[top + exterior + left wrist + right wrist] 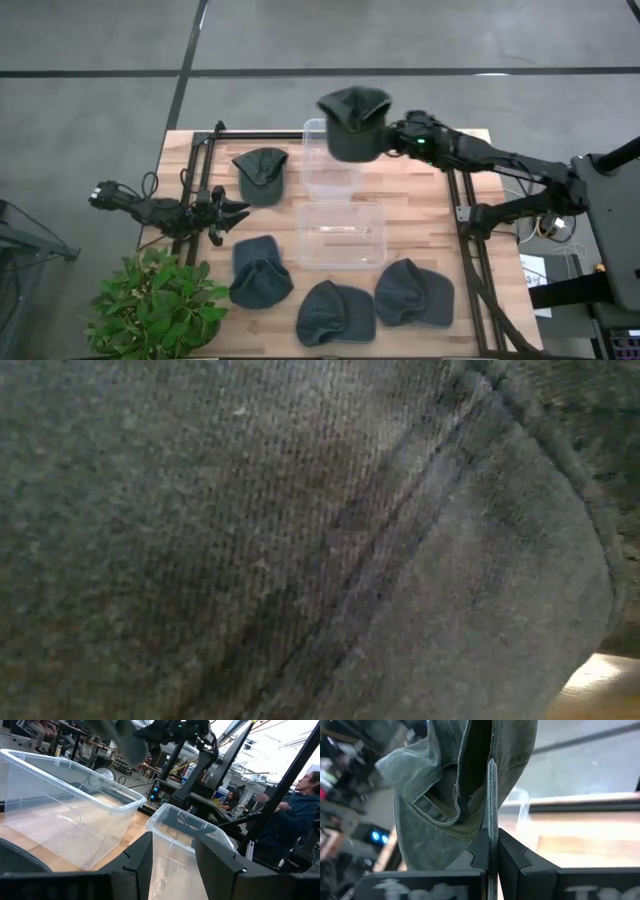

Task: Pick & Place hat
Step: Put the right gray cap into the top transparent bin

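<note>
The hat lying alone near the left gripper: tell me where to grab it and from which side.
Grip the hat at its brim edge, the flat, thin part facing the table's near side, coming straight down from above. The crown looks soft and would likely bunch. The left gripper, open, sits just beside it; the right gripper holds another hat.

Grey floor, busy workshop behind

Grey concrete floor (90, 60) with dark seam lines fills the frame top. Wooden tabletop (420, 230) centre. Potted plant (160, 305) lower left. Seated person (292, 815) at right, racks behind.
</note>
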Tool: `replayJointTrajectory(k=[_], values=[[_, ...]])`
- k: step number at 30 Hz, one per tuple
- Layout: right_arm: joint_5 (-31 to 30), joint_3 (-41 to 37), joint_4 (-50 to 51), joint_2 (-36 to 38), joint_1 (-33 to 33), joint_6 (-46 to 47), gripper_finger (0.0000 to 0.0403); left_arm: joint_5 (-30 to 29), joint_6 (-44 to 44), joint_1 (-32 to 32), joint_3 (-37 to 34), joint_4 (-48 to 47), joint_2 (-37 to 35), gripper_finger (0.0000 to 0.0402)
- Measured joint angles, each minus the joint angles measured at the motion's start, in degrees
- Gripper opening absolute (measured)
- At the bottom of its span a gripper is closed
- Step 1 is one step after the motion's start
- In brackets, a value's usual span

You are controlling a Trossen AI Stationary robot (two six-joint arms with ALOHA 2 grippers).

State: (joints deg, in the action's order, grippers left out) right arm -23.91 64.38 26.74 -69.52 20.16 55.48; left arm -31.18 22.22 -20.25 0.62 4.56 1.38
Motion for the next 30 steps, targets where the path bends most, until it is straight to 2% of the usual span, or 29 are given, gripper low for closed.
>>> replayJointTrajectory(k=[6, 11, 15, 20, 30], values=[[2.4, 5.4, 0.0, -9.9, 0.0, -0.1, 0.0012, 0.0, 0.4, 0.0, 0.0, 0.1, 0.0, 0.0139], [4.8, 9.4, 0.2, -15.5, 0.0, 0.0, 0.0012, 0.0, 0.5, 0.0, 0.0, 0.5, 0.0, 0.0139], [4.9, 11.6, 4.2, -19.0, 0.0, 0.9, 0.0013, 0.0, 0.5, 0.0, 0.0, 1.0, 0.0, 0.0139], [4.9, 12.7, 9.0, -21.1, 0.0, 1.6, 0.0013, 0.0, 1.2, 0.0, 0.0, 2.8, 0.0, 0.0139], [7.7, 12.1, 9.1, -21.4, 0.5, 2.0, 0.0016, 0.0, 7.8, 0.0, 0.0, 5.0, 0.0, 0.0139]])
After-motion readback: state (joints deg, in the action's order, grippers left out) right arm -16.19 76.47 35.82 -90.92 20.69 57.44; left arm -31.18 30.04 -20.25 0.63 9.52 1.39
